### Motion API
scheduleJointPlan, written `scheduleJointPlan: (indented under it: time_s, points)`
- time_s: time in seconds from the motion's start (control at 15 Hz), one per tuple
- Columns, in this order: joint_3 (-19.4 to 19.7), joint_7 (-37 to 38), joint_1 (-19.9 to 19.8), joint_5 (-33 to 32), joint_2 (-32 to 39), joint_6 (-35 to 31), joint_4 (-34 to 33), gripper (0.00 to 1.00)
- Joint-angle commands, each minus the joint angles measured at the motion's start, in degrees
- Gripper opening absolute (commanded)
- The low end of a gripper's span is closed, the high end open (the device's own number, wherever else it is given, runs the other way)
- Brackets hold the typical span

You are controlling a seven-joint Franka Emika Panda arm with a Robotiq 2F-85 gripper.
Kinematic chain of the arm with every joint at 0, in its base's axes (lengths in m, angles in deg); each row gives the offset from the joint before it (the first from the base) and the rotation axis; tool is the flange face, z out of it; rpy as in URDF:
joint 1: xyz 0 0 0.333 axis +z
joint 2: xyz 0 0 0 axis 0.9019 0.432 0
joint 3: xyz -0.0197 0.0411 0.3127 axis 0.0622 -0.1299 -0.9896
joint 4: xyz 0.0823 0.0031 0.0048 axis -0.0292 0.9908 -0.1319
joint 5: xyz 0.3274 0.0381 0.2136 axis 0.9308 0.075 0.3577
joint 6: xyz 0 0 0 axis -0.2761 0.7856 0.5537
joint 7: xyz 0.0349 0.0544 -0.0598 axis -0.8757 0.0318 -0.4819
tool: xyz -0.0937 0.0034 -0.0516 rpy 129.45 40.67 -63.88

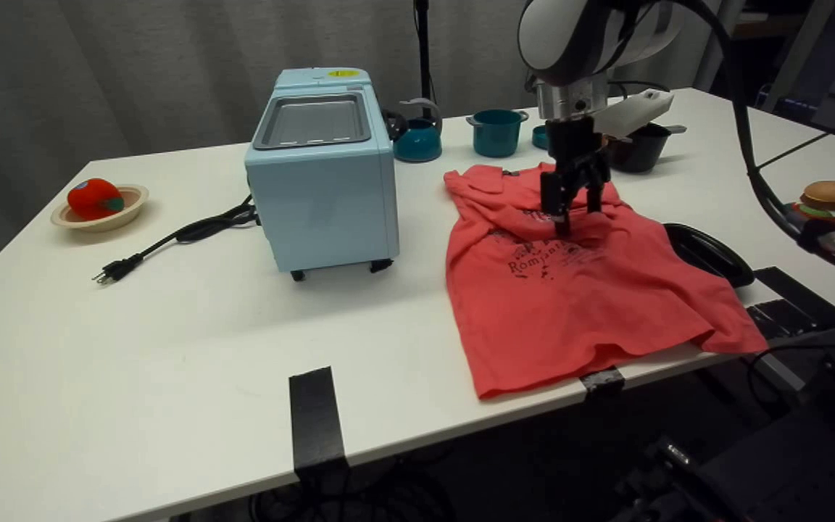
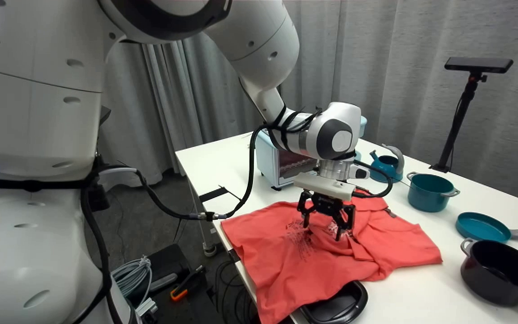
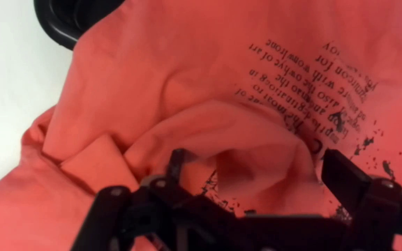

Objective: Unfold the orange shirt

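Gripper [image 3: 257, 164] stands, fingers [image 3: 344, 181] spread, contact undetermined, over a raised fold of the orange shirt [image 1: 606, 319], which lies rumpled, print up, on the table [image 1: 156, 377], hem by the near edge in an exterior view, partly covering a black tray [image 1: 711, 254] at right, with light-blue appliance [image 1: 323, 210] left and teal pot [image 1: 496, 134] far.

In an exterior view you can pass over open table [image 1: 421, 304] between the blue box [image 1: 327, 206] and the shirt [image 1: 577, 312], and on the box's near side. A black tray [image 1: 711, 255] blocks you at the shirt's side; a kettle [image 1: 419, 142] and pots [image 1: 497, 135] stand past its far end.
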State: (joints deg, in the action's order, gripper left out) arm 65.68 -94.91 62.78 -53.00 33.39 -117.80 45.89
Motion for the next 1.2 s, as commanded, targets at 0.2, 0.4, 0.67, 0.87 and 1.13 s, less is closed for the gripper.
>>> scheduleJointPlan:
  time_s: [0.2,0.4,0.67,0.87,1.13]
  points:
    - [0.4,0.4,-0.7,0.3,-0.7,-5.3,0.8,0.6]
    - [0.1,-0.2,-1.1,1.3,-0.9,-3.9,0.4,0.35]
    - [-0.2,-0.9,-1.4,2.7,-1.2,-2.8,0.2,0.06]
    - [-1.0,-2.4,-1.6,4.5,-2.8,-0.2,0.7,0.0]
    - [-1.3,-3.5,-1.1,4.7,-6.5,-0.1,1.3,0.01]
